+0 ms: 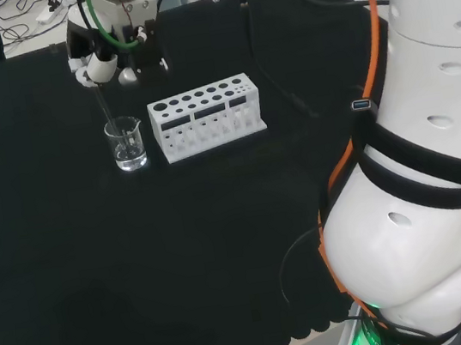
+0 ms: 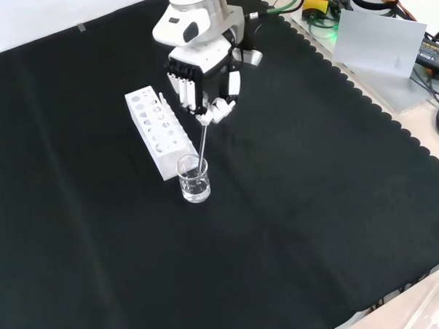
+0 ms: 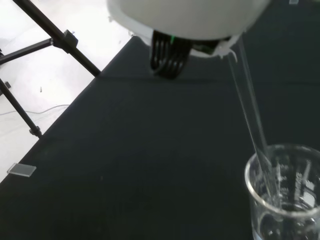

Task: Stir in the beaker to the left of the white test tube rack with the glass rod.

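Above the beaker, in the front view: robot hand [image 2: 201,85], black and white, fingers curled down and pinching the upper end of the glass rod [image 2: 202,140]. Rod: clear, thin, slightly tilted, running from the fingertips down into the beaker [image 2: 194,179]; in the wrist view the glass rod [image 3: 248,107] crosses the rim and its lower end sits inside the beaker [image 3: 285,192]. Beaker: clear glass, upright on the table [image 2: 316,204], a shallow layer of clear liquid at its bottom. In the head view the robot hand [image 1: 102,66] hangs over the beaker [image 1: 126,143], with the glass rod [image 1: 104,104] leading down into it. White test tube rack [image 1: 206,116]: rectangular, rows of round holes on top, standing just beside the beaker and to its right in the head view; in the front view the white test tube rack [image 2: 157,131] lies to the beaker's upper left, its near end close to the glass, whether touching cannot be told. Table: covered with black cloth with a scalloped edge. Arm: large white links [image 1: 436,150] at the right of the head view, with an orange cable [image 1: 366,91] running along them.
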